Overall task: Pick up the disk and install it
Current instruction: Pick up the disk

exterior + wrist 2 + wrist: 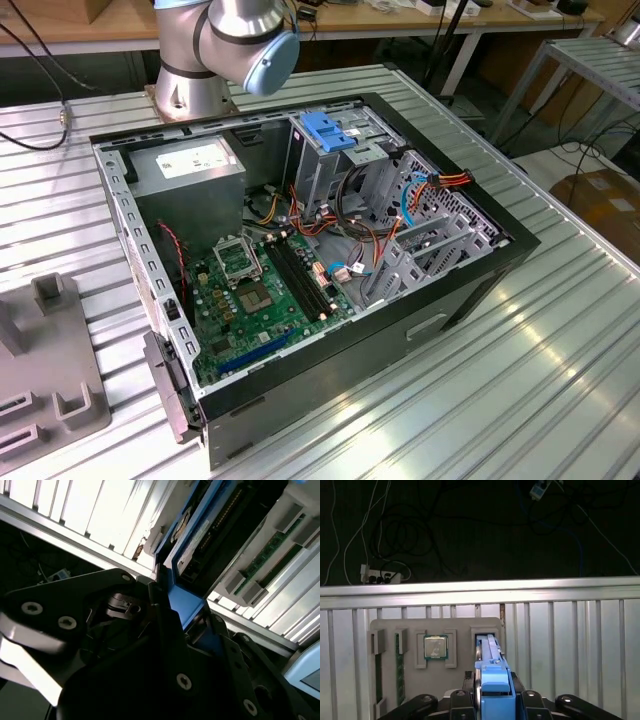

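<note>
At the grey holder (462, 625) on the desk (570, 630), your claw (493, 692) pinches the disk (489, 647) — edge-up in its slot.

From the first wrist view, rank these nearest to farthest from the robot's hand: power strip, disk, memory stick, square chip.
1. Disk: gripped by the hand, standing in the grey holder.
2. Square chip: in the holder, beside the disk.
3. Memory stick: in the holder, beyond the chip.
4. Power strip: on the floor past the table.
</note>
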`<control>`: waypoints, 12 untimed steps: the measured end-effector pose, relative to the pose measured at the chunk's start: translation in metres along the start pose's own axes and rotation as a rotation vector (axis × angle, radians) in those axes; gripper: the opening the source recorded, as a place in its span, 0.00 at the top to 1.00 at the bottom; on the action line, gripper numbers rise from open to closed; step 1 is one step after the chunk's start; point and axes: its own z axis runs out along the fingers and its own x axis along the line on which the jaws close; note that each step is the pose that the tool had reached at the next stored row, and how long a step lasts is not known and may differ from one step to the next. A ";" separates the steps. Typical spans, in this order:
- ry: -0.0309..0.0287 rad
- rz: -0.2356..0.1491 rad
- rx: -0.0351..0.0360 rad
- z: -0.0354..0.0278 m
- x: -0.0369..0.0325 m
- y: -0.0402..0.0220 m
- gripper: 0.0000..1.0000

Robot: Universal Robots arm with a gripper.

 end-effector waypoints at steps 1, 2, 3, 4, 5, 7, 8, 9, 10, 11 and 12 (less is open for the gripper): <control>0.0000 0.000 0.0000 -0.0015 0.0000 0.0000 0.63; 0.0000 0.000 0.0000 -0.0049 0.0000 0.0000 0.63; 0.0000 0.000 -0.0001 -0.0185 0.0000 0.0000 0.63; -0.0001 0.000 0.0001 -0.0256 0.0000 0.0000 0.63; 0.0000 0.000 0.0000 -0.0292 0.0000 0.0000 0.63; 0.0000 0.000 0.0000 -0.0367 -0.0001 0.0000 0.63; 0.0000 0.000 0.0000 -0.0382 -0.0001 0.0000 0.63; 0.0000 0.000 0.0000 -0.0397 -0.0001 0.0000 0.63; 0.0000 0.000 0.0000 -0.0425 -0.0001 0.0000 0.63; -0.0001 0.000 0.0001 -0.0437 -0.0001 0.0000 0.63; 0.0000 0.000 0.0000 -0.0454 -0.0001 0.0000 0.63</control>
